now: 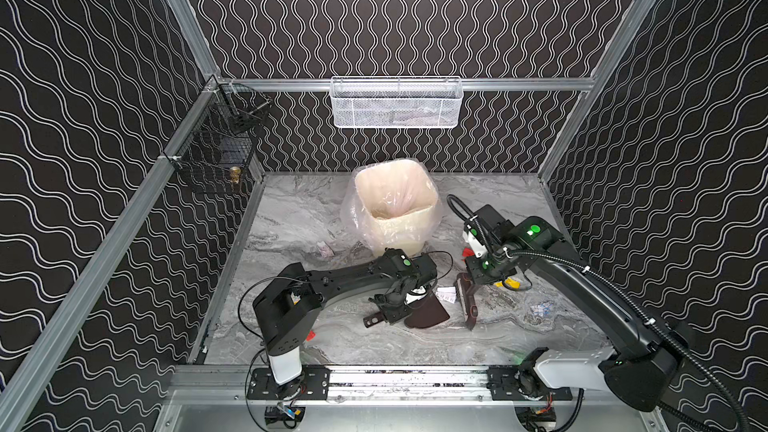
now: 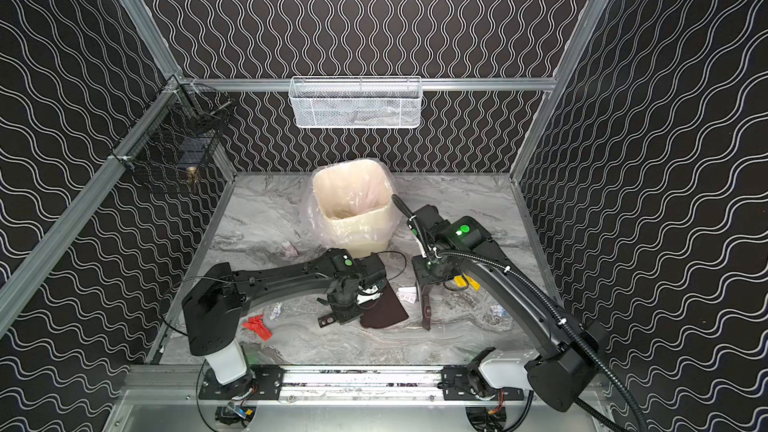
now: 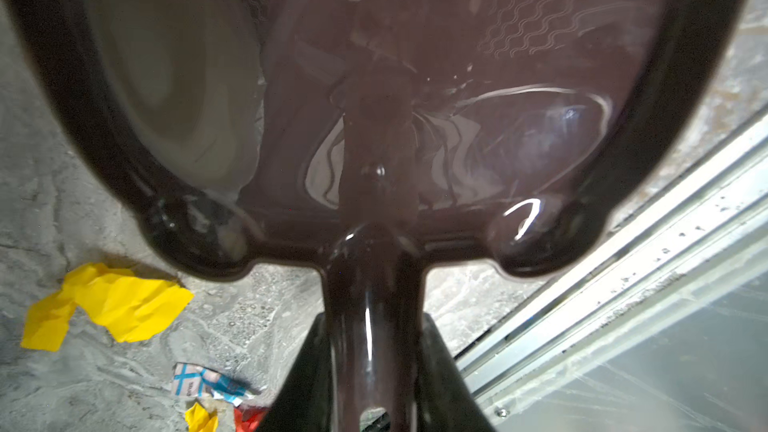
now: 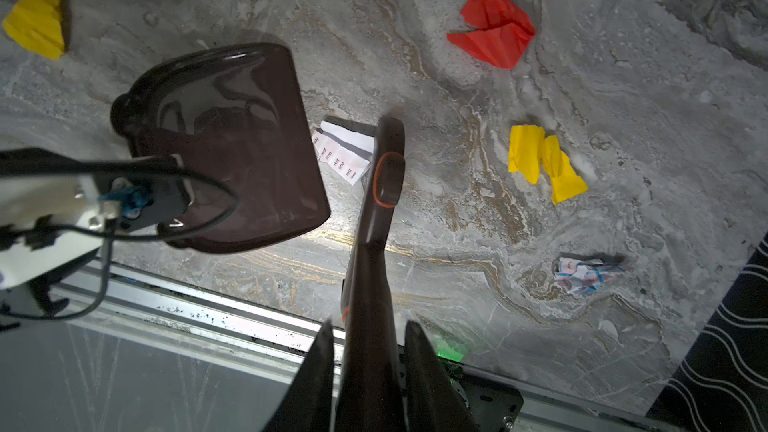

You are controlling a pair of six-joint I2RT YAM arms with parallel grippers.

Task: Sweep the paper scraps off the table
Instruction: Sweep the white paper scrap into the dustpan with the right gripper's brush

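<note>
Left arm: base near-left, forearm stretched right toward middle, wrist bent down. Left pincer: low, jaws clamped on dustpan handle. Right arm: base near-right, long link slanting far-left, folded at top, wrist pointing down. Right pincer: jaws clamped on brush handle. Pincers near each other, not touching.

Crumpled paper scraps (red, yellow, white w/ print) sit scattered apart on the grey marble table.
</note>
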